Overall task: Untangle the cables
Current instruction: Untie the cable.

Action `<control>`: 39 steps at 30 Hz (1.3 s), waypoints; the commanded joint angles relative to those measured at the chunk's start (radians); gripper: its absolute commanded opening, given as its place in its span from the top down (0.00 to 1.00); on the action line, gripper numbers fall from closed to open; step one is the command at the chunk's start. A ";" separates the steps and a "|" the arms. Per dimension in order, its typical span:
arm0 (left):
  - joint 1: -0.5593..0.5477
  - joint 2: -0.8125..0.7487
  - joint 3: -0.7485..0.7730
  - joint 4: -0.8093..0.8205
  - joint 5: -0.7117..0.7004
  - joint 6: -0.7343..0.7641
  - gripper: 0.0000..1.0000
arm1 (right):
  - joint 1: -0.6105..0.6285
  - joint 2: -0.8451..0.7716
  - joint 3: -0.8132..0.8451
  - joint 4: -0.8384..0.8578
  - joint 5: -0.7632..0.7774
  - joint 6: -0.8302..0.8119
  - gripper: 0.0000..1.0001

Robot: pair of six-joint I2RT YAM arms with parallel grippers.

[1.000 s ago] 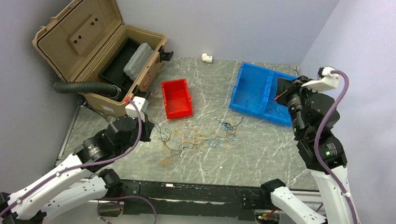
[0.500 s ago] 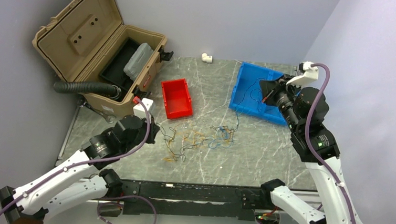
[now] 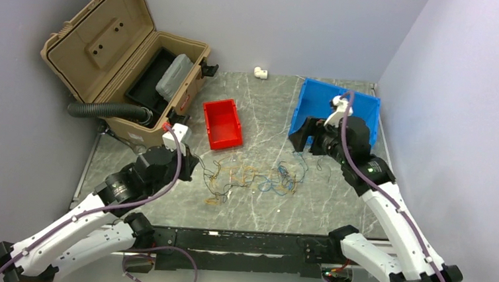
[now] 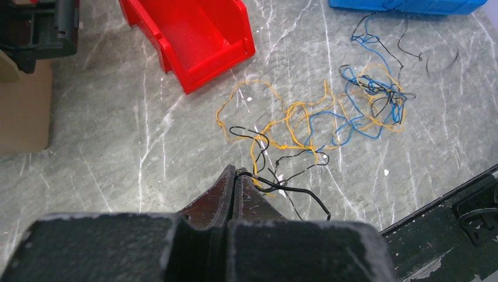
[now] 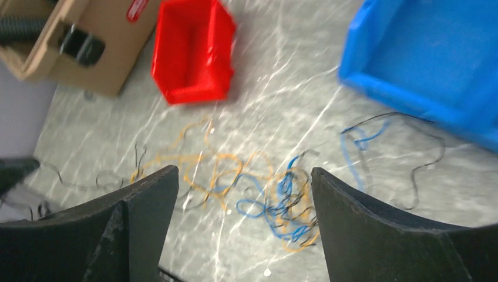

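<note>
Black left fingers (image 4: 218, 194) tight on cables (image 4: 329, 117), right fingers (image 5: 147, 202) wide.

table (image 3: 335, 200): glossy marble | red bin (image 3: 222, 123): smooth plastic

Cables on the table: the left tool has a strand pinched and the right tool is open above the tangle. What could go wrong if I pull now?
1. The left tool is shut on a black strand that appears to run into the orange loops. Pulling may tighten them or drag the whole bundle along.
2. The right tool hangs open over the blue-and-orange knot. Closing there would catch nothing, as it is still well above the strands.
</note>
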 commanded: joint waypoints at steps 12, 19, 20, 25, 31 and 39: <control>0.001 -0.034 0.118 0.034 0.111 0.079 1.00 | 0.334 0.252 -0.211 0.408 -0.228 -0.122 0.18; 0.001 -0.036 0.147 0.024 0.132 0.092 1.00 | 0.423 0.388 -0.289 0.729 -0.234 -0.232 0.13; 0.002 -0.037 0.150 0.022 0.133 0.093 1.00 | 0.427 0.408 -0.293 0.763 -0.242 -0.243 0.12; 0.002 -0.043 0.159 0.011 0.144 0.096 1.00 | 0.441 0.512 -0.260 0.861 -0.286 -0.287 0.11; 0.001 -0.049 0.172 0.002 0.144 0.100 1.00 | 0.453 0.613 -0.241 0.959 -0.327 -0.285 0.14; 0.001 -0.049 0.189 -0.004 0.118 0.107 1.00 | 0.489 0.698 -0.256 1.045 -0.322 -0.233 0.42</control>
